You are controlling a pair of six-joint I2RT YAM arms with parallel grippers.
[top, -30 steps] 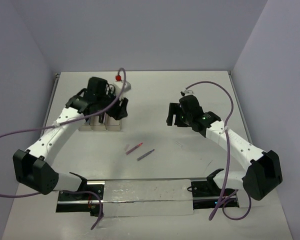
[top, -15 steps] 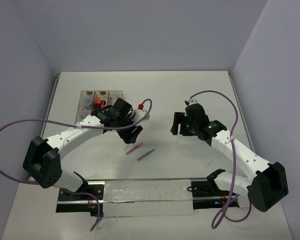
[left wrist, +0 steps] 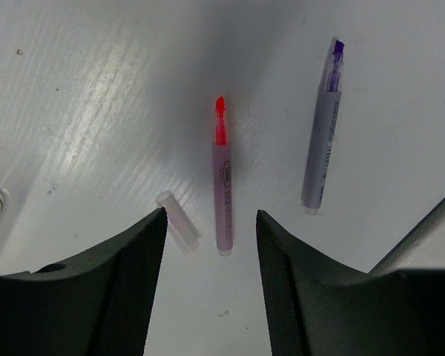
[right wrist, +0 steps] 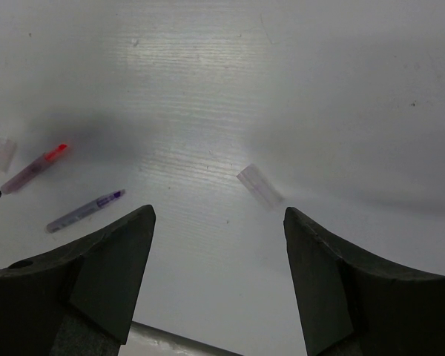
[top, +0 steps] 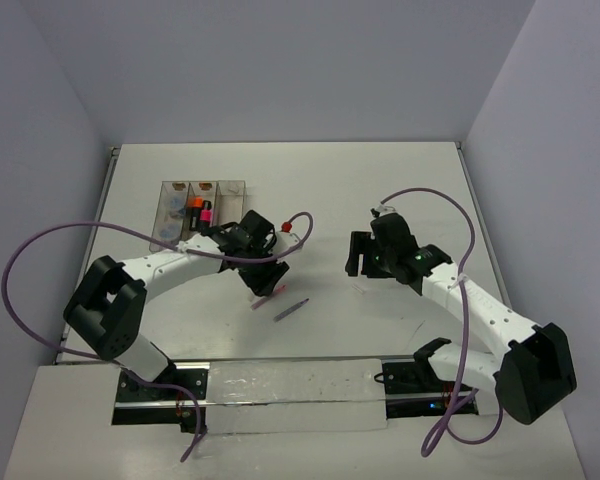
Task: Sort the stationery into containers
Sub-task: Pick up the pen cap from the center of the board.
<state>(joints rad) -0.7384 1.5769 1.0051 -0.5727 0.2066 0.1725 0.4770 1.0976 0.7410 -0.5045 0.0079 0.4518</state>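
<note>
The clear three-compartment tray stands at the back left. It holds bluish clear pieces, an orange-black highlighter and a pink-black highlighter. My left gripper is open and empty, low over a thin pink pen with a bare red tip. The pen's end lies between the fingertips, with a clear cap beside it. A thin purple-grey pen lies to its right, also in the top view. My right gripper is open and empty above another clear cap.
A purple cable loops from each arm over the table. A metal rail with a clear sheet runs along the near edge between the arm bases. The right wrist view also shows both pens at its left.
My left arm has swung from over the tray, forward and right, down to the pink pen, uncovering the tray. My right gripper has drifted slightly nearer and lower.
</note>
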